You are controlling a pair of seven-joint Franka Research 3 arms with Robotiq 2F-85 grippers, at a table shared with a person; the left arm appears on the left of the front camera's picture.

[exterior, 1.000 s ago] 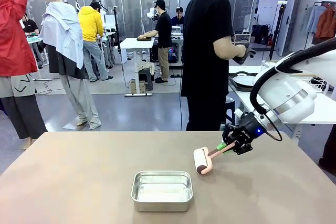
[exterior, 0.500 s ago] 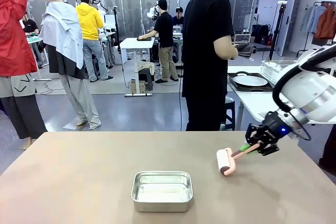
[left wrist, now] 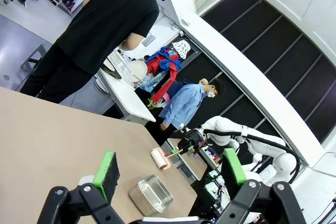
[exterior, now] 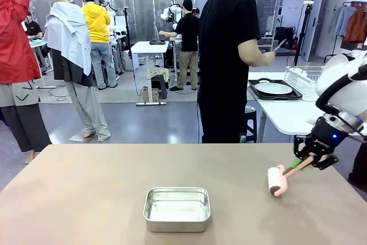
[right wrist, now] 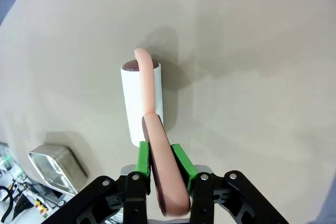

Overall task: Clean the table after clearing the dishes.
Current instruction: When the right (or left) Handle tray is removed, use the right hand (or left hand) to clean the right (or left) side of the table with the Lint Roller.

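**Roller stroke reaches right edge of table**

Roller, a white cylindrical lint type with a pink plastic handle (exterior: 277,180), has travelled from mid-table to near the right edge of the matte beige-brown table (exterior: 86,187) over the last second. Judged: one sweep finishing, left half not yet covered. Right gripper (exterior: 304,163) reaches in low from the right, green pads clamped on the handle. Left gripper (left wrist: 170,174) hangs above the table, fingers apart, empty. Shiny steel rectangular tin (exterior: 176,208) sits near the front edge. White plate on dark tray (exterior: 273,89) rests on the white side table.
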